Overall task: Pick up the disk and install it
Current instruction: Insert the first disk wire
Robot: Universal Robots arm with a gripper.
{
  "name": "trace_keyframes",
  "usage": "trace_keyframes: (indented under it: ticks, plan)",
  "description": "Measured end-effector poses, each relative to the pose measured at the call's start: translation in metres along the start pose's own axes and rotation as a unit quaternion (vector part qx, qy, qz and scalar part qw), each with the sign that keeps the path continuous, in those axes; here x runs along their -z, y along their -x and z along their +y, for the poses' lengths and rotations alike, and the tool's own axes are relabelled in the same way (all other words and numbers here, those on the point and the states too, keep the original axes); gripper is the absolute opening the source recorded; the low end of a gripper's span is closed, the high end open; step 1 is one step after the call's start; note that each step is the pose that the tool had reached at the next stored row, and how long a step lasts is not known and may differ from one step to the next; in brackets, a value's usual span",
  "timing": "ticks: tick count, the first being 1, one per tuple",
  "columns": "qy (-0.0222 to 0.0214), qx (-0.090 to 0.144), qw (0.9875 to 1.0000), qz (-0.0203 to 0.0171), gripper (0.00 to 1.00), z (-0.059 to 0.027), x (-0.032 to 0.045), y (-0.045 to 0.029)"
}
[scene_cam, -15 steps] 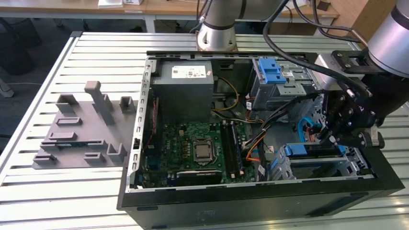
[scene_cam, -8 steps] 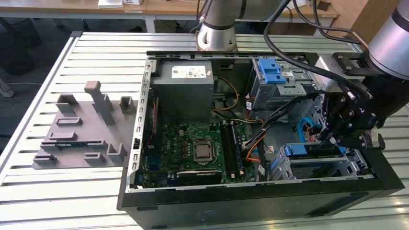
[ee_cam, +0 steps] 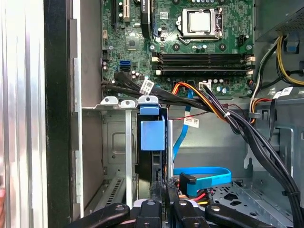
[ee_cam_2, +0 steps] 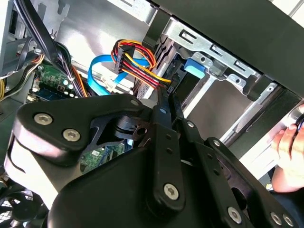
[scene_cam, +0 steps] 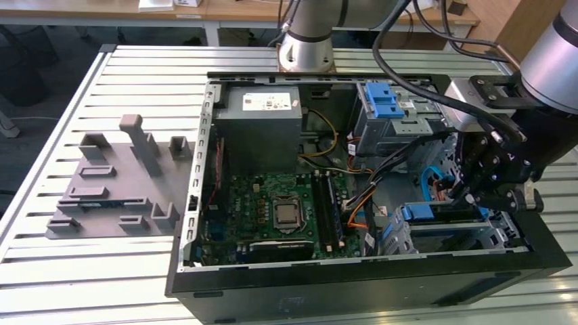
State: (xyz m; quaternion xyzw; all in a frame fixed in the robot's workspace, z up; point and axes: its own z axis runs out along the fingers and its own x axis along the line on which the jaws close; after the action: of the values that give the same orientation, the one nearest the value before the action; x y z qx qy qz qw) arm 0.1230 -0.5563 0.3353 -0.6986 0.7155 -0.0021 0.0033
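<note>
Black jaws [ee_cam: 161, 202] of the gripper pinched the back edge of the blue-framed metal disk [ee_cam: 153, 135]. It stood on edge in the grey metal drive bay [ee_cam: 127, 142] of the open black computer case [scene_cam: 361, 284], which sat on the slatted desk [scene_cam: 54, 135].

The gripper [ee_cam: 161, 209] is closed on the disk [ee_cam: 153, 142], which stands in a metal bay [ee_cam: 116, 142] below the green board [ee_cam: 190, 42].

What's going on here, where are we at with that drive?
The arm's gripper is down inside the open computer case, at the drive cage near the front corner on the exterior view's right. The disk, in its blue carrier, stands on edge in a slot of that cage, and the gripper's fingers sit right at its end in both wrist views. A red-yellow-black power cable and a blue data cable lie beside it. A person's hand rests at the case edge.
</note>
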Motion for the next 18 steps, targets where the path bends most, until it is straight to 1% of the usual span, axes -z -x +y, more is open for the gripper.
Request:
trace_keyframes:
  ticks: [7, 12, 18]
  plan:
    - [0.0000, 0.002, 1.0000, -0.0001, 0.16, 0.0001, -0.0004, -0.0031]
    - [0.0000, 0.006, 1.0000, -0.0003, 0.16, 0.0002, -0.0010, -0.0031]
    - [0.0001, 0.009, 1.0000, -0.0007, 0.16, 0.0003, -0.0008, -0.0014]
